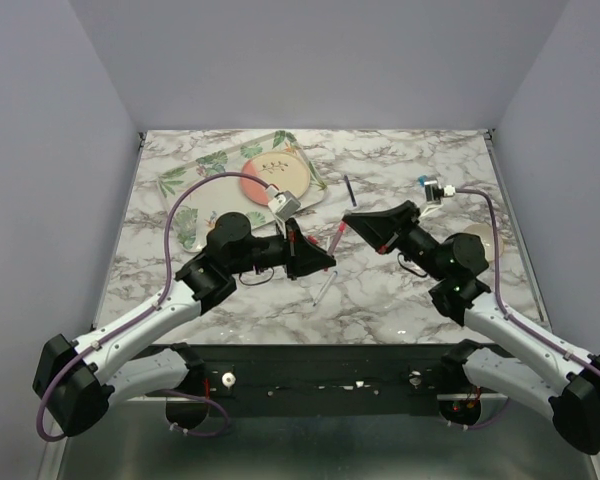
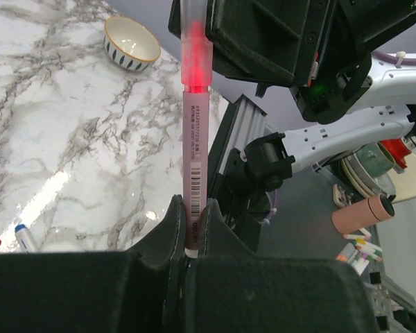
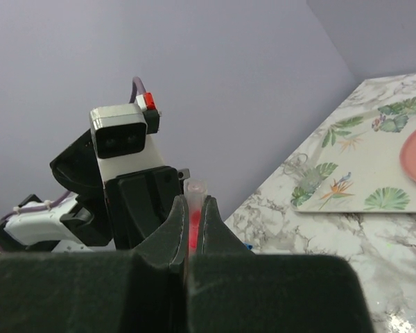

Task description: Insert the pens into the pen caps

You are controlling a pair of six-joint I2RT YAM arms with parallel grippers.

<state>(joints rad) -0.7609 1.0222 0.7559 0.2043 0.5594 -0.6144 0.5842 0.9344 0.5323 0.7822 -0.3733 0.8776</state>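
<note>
Left wrist, left gripper (image 2: 194,232) pinching pink-and-white pen (image 2: 195,152), right gripper (image 3: 193,225) clamping its top, bowl (image 2: 125,58) beyond

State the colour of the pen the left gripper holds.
Pink pen, clear cap; best in left wrist view.

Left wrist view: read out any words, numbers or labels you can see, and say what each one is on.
On the pink pen: a barcode and lines of small print along the barrel, too small and blurred to read.
On the clear cap and the bowl: no text.
Nothing else is readable.
</note>
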